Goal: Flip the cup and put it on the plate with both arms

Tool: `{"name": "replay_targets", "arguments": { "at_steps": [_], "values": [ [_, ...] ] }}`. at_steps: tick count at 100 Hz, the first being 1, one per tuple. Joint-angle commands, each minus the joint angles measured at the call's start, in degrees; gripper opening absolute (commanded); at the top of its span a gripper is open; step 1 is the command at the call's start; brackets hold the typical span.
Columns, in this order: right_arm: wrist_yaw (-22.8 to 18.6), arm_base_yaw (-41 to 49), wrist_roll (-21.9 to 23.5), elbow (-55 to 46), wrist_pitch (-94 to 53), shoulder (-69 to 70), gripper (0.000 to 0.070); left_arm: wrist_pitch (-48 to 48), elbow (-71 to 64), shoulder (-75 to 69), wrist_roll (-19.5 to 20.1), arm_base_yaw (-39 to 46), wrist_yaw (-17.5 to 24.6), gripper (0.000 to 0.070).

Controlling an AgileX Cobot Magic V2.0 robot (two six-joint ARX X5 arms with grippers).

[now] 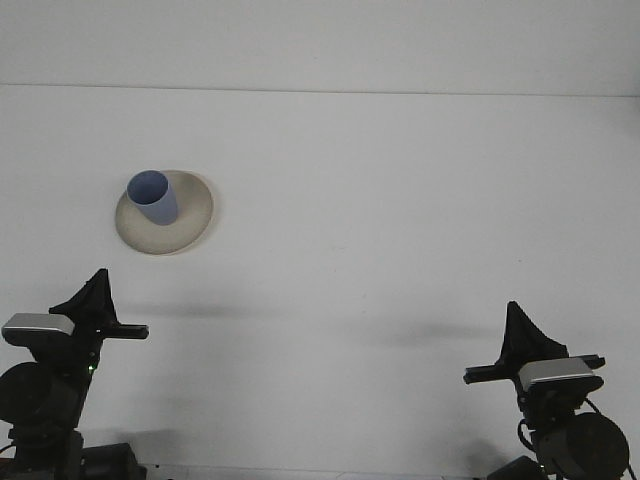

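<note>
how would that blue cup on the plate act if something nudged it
The blue cup looks small and thin-walled, so probably light and easy to shift. It stands taller than its base, so a high push might tip it. Toppled, its round side could roll off the shallow plate.
</note>
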Motion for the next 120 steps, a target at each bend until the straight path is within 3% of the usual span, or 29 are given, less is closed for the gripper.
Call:
{"name": "replay_targets", "arguments": {
  "at_steps": [1, 18, 34, 52, 73, 120],
  "values": [
    [0.2, 0.2, 0.4, 0.0, 0.6, -0.1, 0.0000, 0.7, 0.9, 0.0, -0.2, 0.1, -0.2, 0.0014],
    [0.2, 0.2, 0.4, 0.0, 0.6, -0.1, 0.0000, 2.3, -1.2, -1.8, 0.3, -0.7, -0.4, 0.0014],
    [0.2, 0.2, 0.4, 0.0, 0.6, -0.1, 0.0000, 11.9, -11.9, -5.4, 6.6, -7.3, -5.4, 0.0014],
    [0.0, 0.2, 0.4, 0.0, 0.6, -0.1, 0.0000, 14.4, -22.2, -12.1, 4.2, -11.8, -9.8, 0.0013],
    [-0.2, 0.2, 0.4, 0.0, 0.6, -0.1, 0.0000, 14.6, -28.2, -19.0, 4.1, -11.9, -9.9, 0.0014],
    [-0.2, 0.2, 0.4, 0.0, 0.6, -0.1, 0.0000, 15.5, -29.1, -18.3, 2.7, -11.8, -9.8, 0.0014]
  ]
}}
